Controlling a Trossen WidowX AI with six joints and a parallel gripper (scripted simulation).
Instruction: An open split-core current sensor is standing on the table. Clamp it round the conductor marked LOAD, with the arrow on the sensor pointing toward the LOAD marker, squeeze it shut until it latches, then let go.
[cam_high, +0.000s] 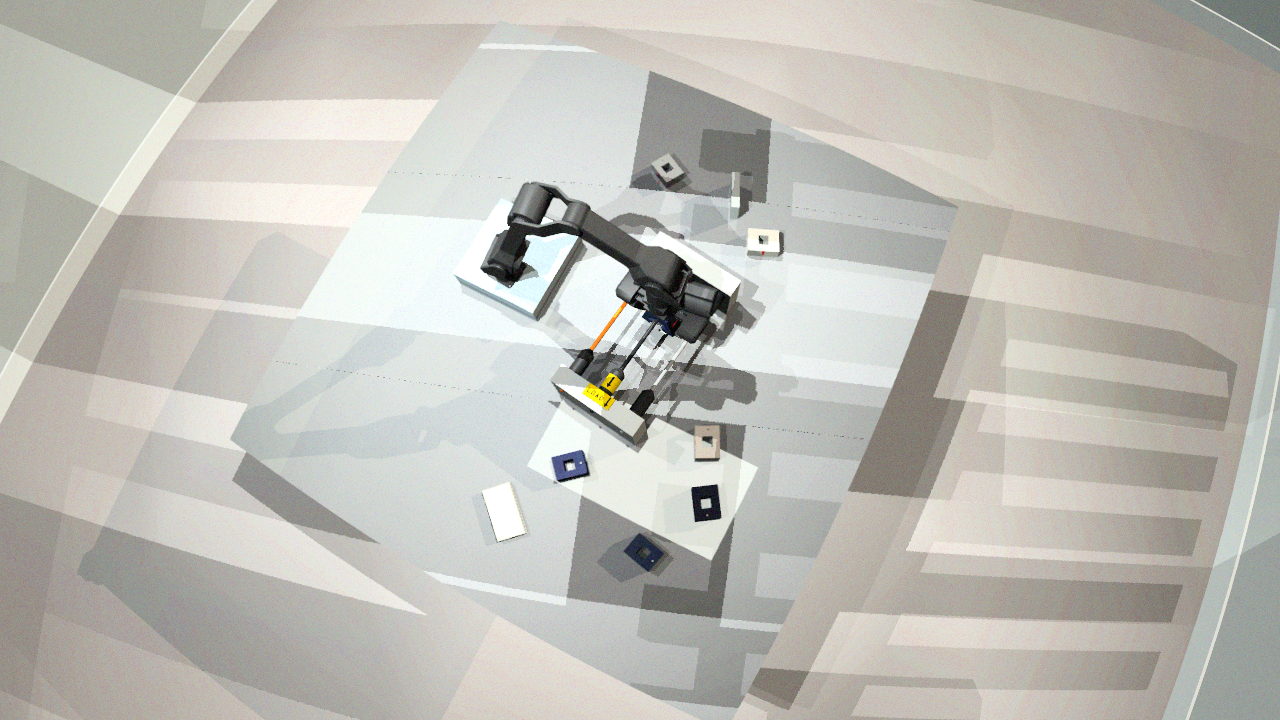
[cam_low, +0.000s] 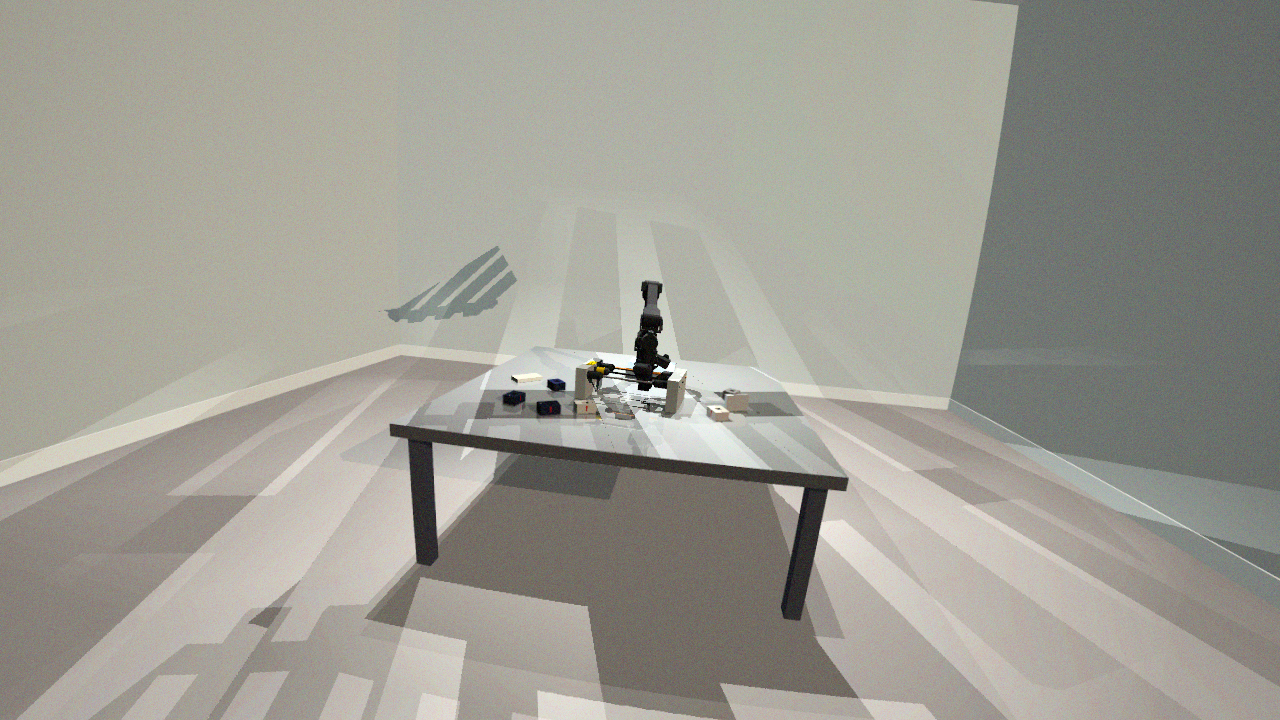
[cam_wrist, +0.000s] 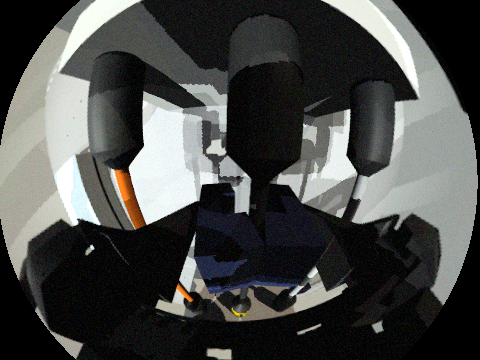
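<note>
The dark blue sensor (cam_high: 661, 323) (cam_wrist: 290, 232) is at the middle, black conductor (cam_high: 638, 344) (cam_wrist: 260, 200). In the wrist view its two parts look spread, with the conductor running into the gap between them. Its arrow is not visible, and I cannot make out the latch. My gripper (cam_high: 660, 313) (cam_low: 644, 383) (cam_wrist: 247, 206) is open, with one finger on each side of the sensor. Whether the fingertips touch it is unclear. The yellow LOAD marker (cam_high: 597, 394) (cam_low: 591, 364) (cam_wrist: 240, 314) is at one end of this conductor, beyond the sensor.
An orange conductor (cam_high: 608, 326) (cam_wrist: 126, 192) and a pale conductor (cam_wrist: 359, 187) flank the middle one. White end blocks (cam_low: 582, 383) (cam_low: 675, 390) hold them. Beyond the LOAD-side block lie a blue square ring (cam_high: 558, 467), a black one (cam_high: 705, 491) and a white box (cam_high: 503, 512).
</note>
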